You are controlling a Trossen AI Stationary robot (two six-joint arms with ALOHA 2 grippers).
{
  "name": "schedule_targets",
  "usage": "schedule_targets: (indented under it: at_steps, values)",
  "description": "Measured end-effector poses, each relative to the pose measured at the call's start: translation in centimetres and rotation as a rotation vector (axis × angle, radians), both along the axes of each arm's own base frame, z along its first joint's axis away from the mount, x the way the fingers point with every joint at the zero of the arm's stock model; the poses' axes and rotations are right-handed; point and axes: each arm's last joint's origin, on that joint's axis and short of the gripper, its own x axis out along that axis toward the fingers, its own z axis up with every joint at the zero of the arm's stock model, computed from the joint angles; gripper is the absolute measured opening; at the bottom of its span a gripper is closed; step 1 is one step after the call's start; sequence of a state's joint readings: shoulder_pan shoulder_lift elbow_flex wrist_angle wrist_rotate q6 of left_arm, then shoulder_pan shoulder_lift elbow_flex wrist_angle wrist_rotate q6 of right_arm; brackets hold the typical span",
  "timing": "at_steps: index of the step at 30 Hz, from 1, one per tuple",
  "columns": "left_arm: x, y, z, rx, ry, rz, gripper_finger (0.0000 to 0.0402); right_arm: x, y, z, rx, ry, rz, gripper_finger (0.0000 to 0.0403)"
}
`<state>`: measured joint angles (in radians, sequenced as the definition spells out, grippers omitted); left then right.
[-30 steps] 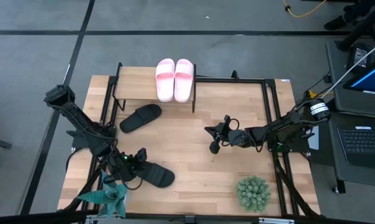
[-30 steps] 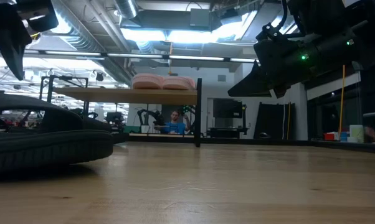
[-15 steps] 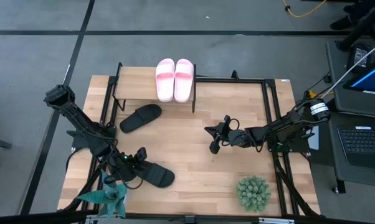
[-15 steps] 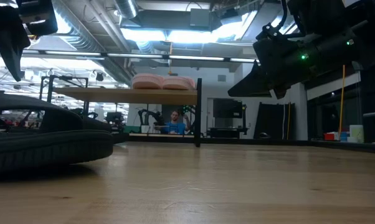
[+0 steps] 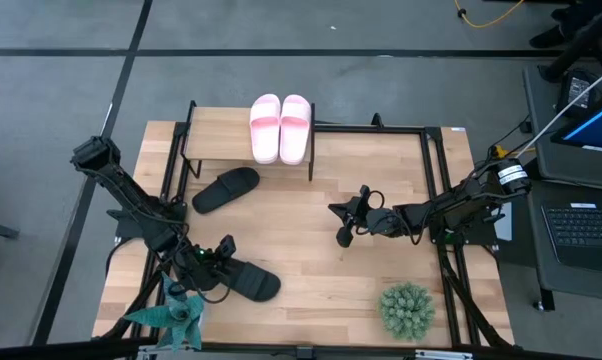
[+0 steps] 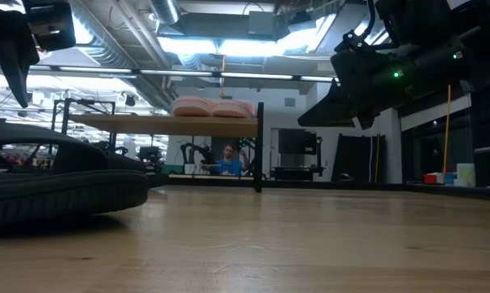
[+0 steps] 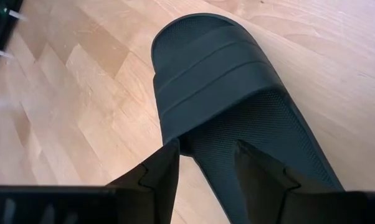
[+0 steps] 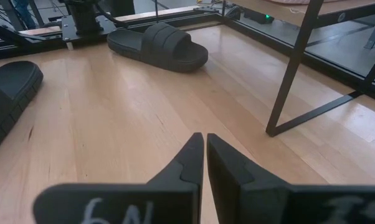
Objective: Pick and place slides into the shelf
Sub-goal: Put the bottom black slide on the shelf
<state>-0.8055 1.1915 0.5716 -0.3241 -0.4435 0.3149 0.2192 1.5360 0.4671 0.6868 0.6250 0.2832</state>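
The counter, a pale wooden top inside a black frame, carried all items inspected. The shelf stood at its far edge, a light plank on thin black legs. Both pink slides lay side by side on the right end of that plank, touching each other; the low view showed them on top of it.

The two black slides remained on the counter. One lay just in front of the shelf, angled, near its left legs. The other lay near the front left corner, well apart from the first.

The left gripper was at that second black slide, at one end of it. In the left wrist view its jaws stood apart over the slide, one finger off the slide's edge above bare wood and the other over the footbed behind the strap; contact could not be confirmed.

The right gripper was over open wood around the middle of the counter, right of centre, with nothing in it. Its jaws were together, with only a narrow slit between the fingers.

A spiky plant stood at the front left, a round green plant at the front right.
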Motion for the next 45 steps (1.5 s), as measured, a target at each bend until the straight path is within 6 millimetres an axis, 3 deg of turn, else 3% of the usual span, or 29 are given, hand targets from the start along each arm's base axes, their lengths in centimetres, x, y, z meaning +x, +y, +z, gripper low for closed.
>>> schedule_targets:
  at_steps: [13, 26, 45]
  values:
    - [0.6, 0.4, 0.2, -0.018, -0.038, 0.067, 0.0143, 0.0, 0.0, 0.0, -0.002, 0.001, 0.000, 0.0023]
    - [1.6, 0.3, -1.8, 0.126, -0.011, 0.080, 0.0143, 0.0, 0.0, 0.0, -0.004, 0.004, 0.001, 0.0023]
    - [2.6, -0.1, -1.3, 0.024, -0.046, 0.017, 0.0143, 0.0, 0.0, 0.0, -0.004, 0.005, 0.001, 0.0023]
